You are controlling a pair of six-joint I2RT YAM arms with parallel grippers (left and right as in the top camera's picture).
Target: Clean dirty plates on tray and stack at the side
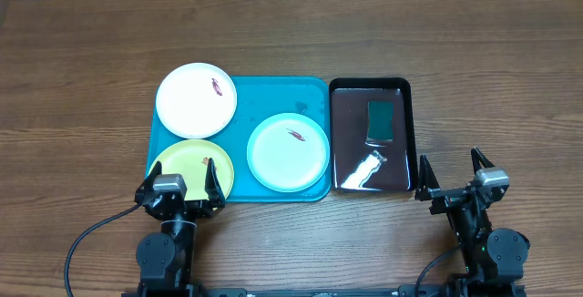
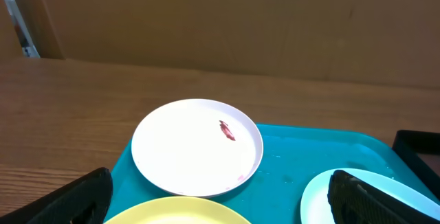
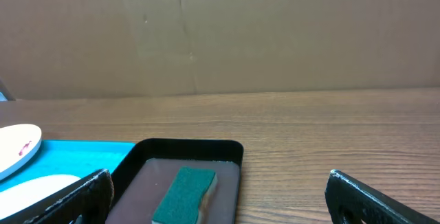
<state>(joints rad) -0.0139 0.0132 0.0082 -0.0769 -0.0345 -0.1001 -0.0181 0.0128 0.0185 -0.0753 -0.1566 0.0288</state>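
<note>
Starting well means the right gripper [image 1: 450, 163], jaws wide and empty like the left gripper [image 1: 178, 179], centring over the sponge [image 1: 380, 121].

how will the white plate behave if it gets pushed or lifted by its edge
The white plate looks like thin hard plastic, so probably stiff and light. It lies across a corner rim of the blue tray, partly over the table, so a push may rock or slide it. Its smooth shallow edge could slip in a pinch.
</note>
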